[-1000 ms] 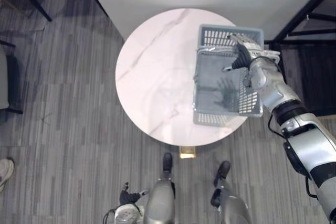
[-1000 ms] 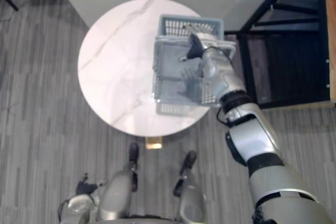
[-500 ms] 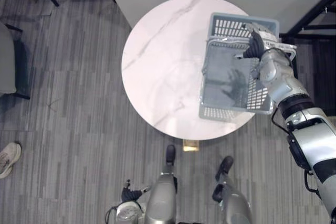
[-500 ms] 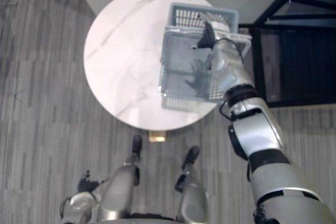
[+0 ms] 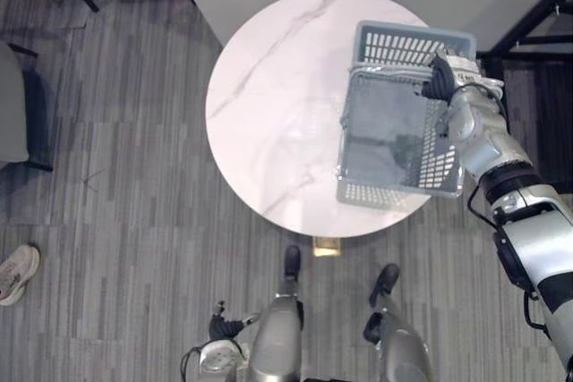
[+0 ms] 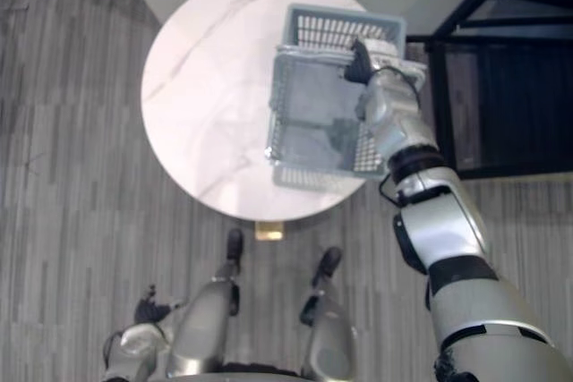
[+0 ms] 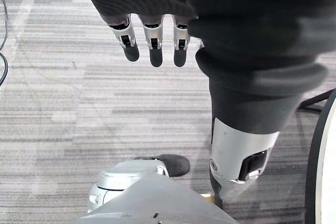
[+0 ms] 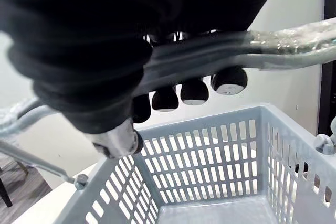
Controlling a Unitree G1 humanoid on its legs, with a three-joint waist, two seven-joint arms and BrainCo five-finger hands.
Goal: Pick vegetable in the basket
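Note:
A grey-blue slatted plastic basket (image 5: 410, 44) with a metal wire handle (image 8: 294, 50) sits on the right side of the round white marble table (image 5: 269, 114). Its floor looks bare. My right hand (image 5: 440, 78) is over the basket's far right corner, with its fingers (image 8: 194, 90) curled round the wire handle. The basket's walls and floor show just below the hand in the right wrist view. My left hand (image 7: 152, 40) hangs low beside my leg, fingers straight and holding nothing; the left eye view shows it as well (image 5: 224, 328).
A black metal frame (image 5: 537, 15) stands just right of the table, close to my right arm. A white wall panel lies behind the table. A person's shoe (image 5: 16, 270) is on the grey plank floor at far left, near a dark chair (image 5: 18, 123).
My right hand's fingers, spread over the basket a second ago, have curled round its wire handle. The camera shifted a little; the left hand has not moved.

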